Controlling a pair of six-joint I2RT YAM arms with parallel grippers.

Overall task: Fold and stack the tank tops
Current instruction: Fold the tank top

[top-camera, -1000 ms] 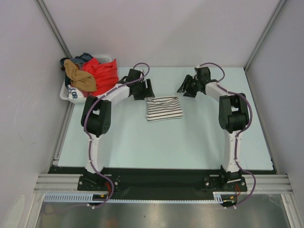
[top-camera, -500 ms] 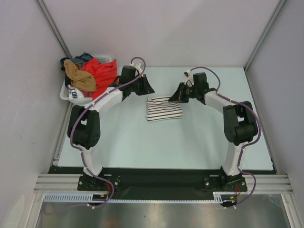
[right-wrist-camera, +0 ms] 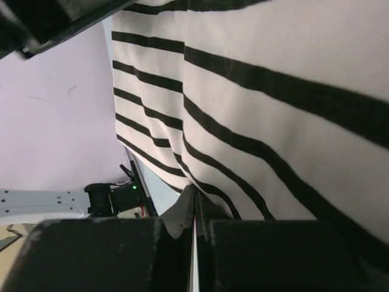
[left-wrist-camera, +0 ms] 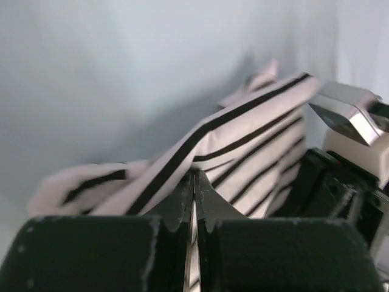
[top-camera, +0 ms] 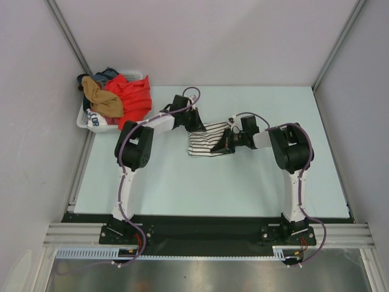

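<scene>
- Pale table (top-camera: pixel 182 182) bore the work.
- We saw left gripper (top-camera: pixel 196 123) and right gripper (top-camera: pixel 222 144) each pinched tight on the striped top (top-camera: pixel 203 146), mid-table.
- Soft, light cloth; we judged its edges the best hold.
- Tan top (top-camera: pixel 103 102) lay in the basket (top-camera: pixel 85 123).

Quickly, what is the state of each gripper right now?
Left gripper: closed on the striped tank top.
Right gripper: closed on the same striped tank top.

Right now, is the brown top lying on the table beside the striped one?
No, the brown top lies on top in the white basket, well apart from the striped top.
</scene>
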